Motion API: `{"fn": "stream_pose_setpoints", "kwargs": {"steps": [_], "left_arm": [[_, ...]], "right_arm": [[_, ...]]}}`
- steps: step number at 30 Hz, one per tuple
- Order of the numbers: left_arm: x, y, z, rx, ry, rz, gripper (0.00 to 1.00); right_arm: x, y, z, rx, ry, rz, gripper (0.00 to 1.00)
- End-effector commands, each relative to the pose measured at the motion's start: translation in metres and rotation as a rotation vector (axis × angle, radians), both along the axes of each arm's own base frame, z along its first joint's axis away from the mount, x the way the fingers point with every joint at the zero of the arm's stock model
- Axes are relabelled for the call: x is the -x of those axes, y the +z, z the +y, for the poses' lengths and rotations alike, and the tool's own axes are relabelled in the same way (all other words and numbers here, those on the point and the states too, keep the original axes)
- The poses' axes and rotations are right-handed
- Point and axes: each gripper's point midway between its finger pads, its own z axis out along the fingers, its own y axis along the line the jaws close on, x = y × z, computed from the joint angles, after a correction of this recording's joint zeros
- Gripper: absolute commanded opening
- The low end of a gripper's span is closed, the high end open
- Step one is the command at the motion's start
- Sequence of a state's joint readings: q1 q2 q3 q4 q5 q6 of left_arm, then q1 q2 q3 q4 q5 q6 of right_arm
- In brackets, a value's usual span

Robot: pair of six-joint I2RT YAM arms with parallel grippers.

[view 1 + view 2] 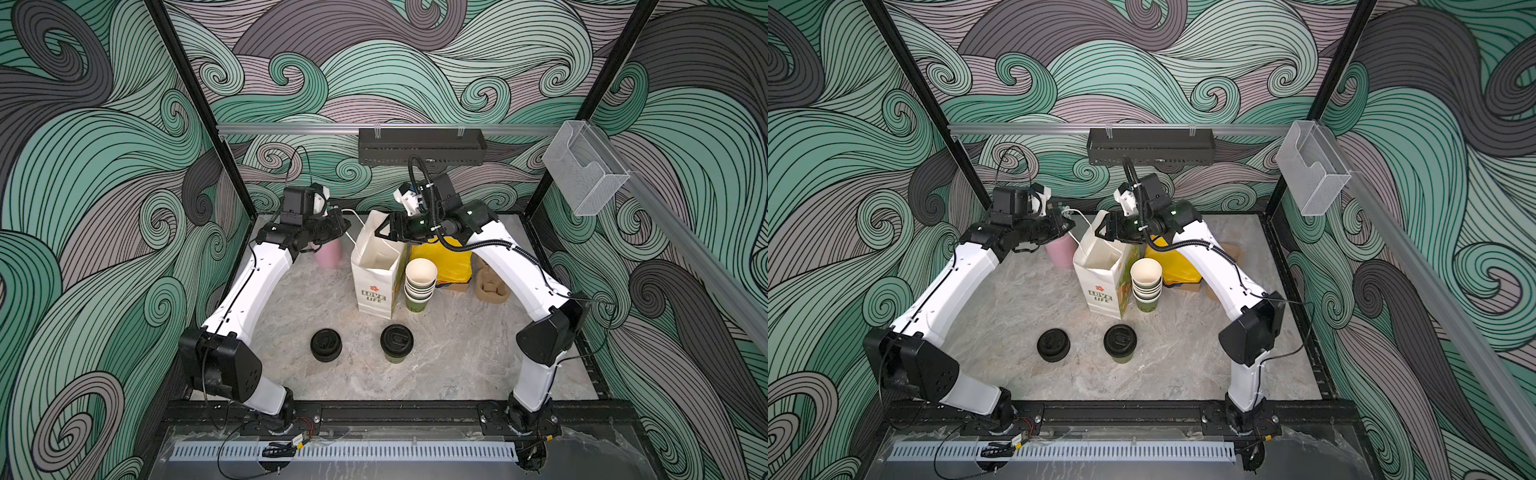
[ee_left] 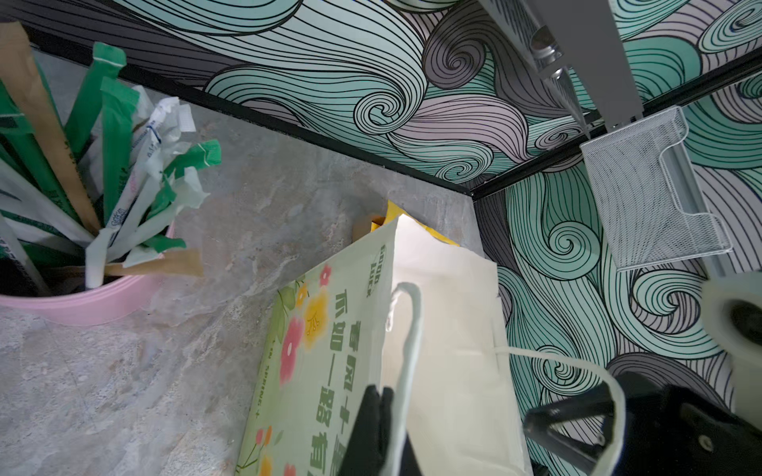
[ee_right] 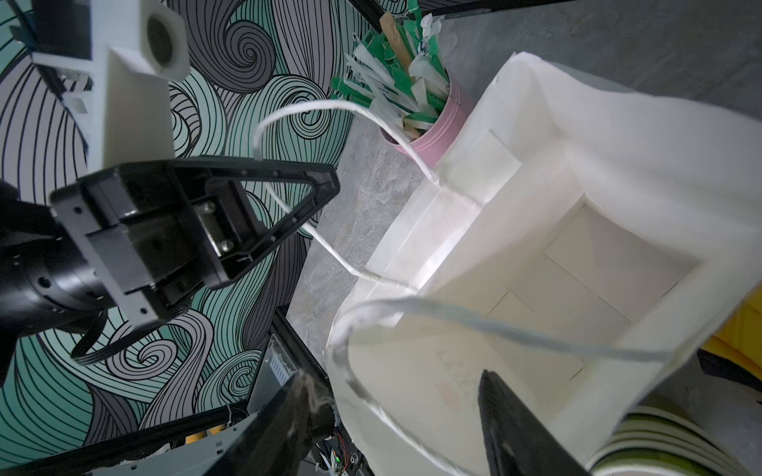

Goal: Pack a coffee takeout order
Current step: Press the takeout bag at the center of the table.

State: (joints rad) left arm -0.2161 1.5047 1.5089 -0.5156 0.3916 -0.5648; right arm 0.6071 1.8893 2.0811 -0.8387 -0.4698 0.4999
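Observation:
A white paper bag [image 1: 376, 266] stands open and empty at mid-table. My left gripper [image 1: 343, 222] [image 2: 381, 391] is shut on the bag's far handle [image 2: 408, 329], on the pink-cup side. My right gripper [image 1: 384, 230] [image 3: 406, 412] is open over the opposite rim. The other handle loop [image 3: 350, 371] and the bag's wall lie between its fingers. The green cup with black lid [image 1: 396, 344] stands in front of the bag. The yellow sheet [image 1: 451, 262] and the tan pulp carrier [image 1: 492, 289] lie behind the right arm.
A stack of lidless green cups [image 1: 420, 282] touches the bag's right side. A squat stack of black lids [image 1: 326, 344] sits front left. A pink cup of wrapped straws [image 1: 328, 253] stands under the left wrist. A black shelf [image 1: 422, 145] and a silver mesh holder [image 1: 586, 174] hang on the walls.

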Motion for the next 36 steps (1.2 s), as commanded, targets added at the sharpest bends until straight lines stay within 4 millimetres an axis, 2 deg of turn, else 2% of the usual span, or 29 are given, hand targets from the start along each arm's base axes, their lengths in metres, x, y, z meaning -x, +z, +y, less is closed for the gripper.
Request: {"fn": "stream_pose_setpoints", "kwargs": {"steps": [1, 3, 7, 9, 10, 12, 14, 15, 17, 20, 28, 36], "left_arm": [[-0.001, 0.018, 0.008, 0.038, 0.055, -0.039, 0.0], [0.001, 0.019, 0.008, 0.038, 0.058, -0.042, 0.0], [0.003, 0.018, 0.012, 0.024, 0.073, -0.039, 0.0], [0.004, 0.019, 0.015, 0.019, 0.085, -0.041, 0.0], [0.005, 0.019, 0.017, 0.012, 0.094, -0.043, 0.0], [0.005, 0.021, 0.023, -0.004, 0.127, -0.049, 0.0], [0.002, 0.018, 0.03, -0.023, 0.164, -0.049, 0.0], [0.008, 0.029, 0.034, -0.025, 0.183, -0.084, 0.0], [0.008, 0.03, 0.04, -0.037, 0.212, -0.098, 0.0], [0.01, 0.025, 0.043, -0.047, 0.224, -0.091, 0.0], [0.02, 0.007, 0.048, -0.037, 0.251, -0.068, 0.0], [0.023, -0.002, 0.05, -0.027, 0.266, -0.053, 0.0]], "right_arm": [[-0.005, 0.007, 0.01, -0.012, 0.017, -0.023, 0.62], [-0.007, 0.007, 0.02, -0.024, 0.033, -0.017, 0.58], [-0.009, 0.01, 0.03, -0.048, 0.045, -0.003, 0.41], [-0.009, 0.015, 0.032, -0.059, 0.048, -0.007, 0.32], [-0.009, 0.018, 0.032, -0.064, 0.048, -0.014, 0.24], [-0.007, 0.024, 0.03, -0.071, 0.049, -0.026, 0.14], [-0.006, 0.028, 0.027, -0.071, 0.042, -0.032, 0.08], [-0.006, 0.028, 0.025, -0.069, 0.037, -0.035, 0.06], [-0.006, 0.028, 0.022, -0.065, 0.034, -0.037, 0.06], [-0.009, 0.024, 0.014, -0.049, 0.007, -0.033, 0.06], [-0.019, -0.001, -0.027, 0.034, -0.139, 0.013, 0.07], [-0.013, 0.007, -0.032, 0.018, -0.135, 0.009, 0.11]]}}
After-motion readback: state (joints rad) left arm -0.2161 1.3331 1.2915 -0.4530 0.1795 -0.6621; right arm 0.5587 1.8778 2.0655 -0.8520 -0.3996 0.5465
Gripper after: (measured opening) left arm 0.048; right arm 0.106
